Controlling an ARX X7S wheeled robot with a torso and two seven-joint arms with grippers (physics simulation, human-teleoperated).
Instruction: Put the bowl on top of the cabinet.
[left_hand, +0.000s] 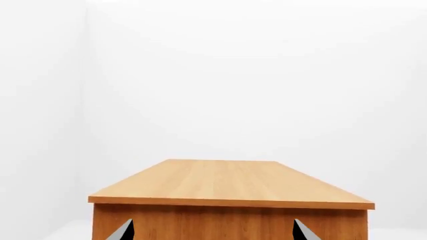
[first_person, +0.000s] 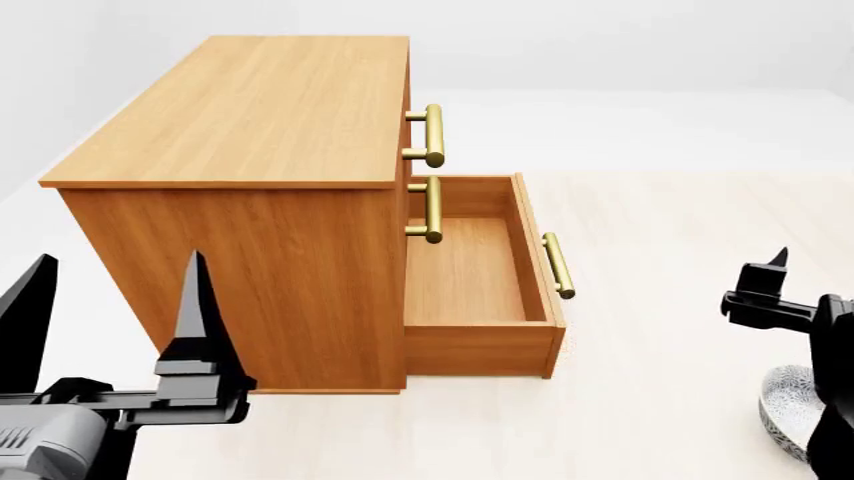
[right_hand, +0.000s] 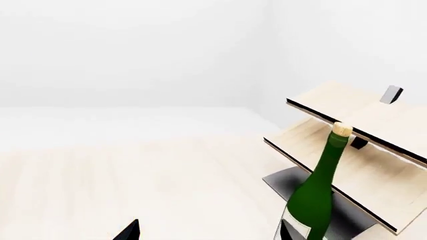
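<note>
Your bowl (first_person: 790, 412) sits low at the edge of the head view, on the pale floor (first_person: 641, 330) by your right side, half hidden behind the dark body of the right arm. Only a sliver of its patterned wall and rim shows, so you cannot judge its exact pose from here.

Your right end effector (first_person: 763, 298) hovers above and just beside the bowl, holding nothing; its wrist view shows both fingertips, standing wide apart. That camera looks away from the bowl, toward a green bottle (right_hand: 319, 187) standing in front of a pale slanted rack (right_hand: 360, 150).

Your left end effector (first_person: 114, 310) is spread wide and empty, fingers up, facing the cabinet (first_person: 254, 130), whose flat top shows bare in both views. Its lower drawer (first_person: 467, 270) stands pulled out on the side toward your right arm.

Risks from here, as I judge them: reaching for the bowl nearly blind could nudge or tip it; swinging the right arm could knock the bottle; and carrying the bowl across could catch the open drawer or its brass handle (first_person: 558, 265).
</note>
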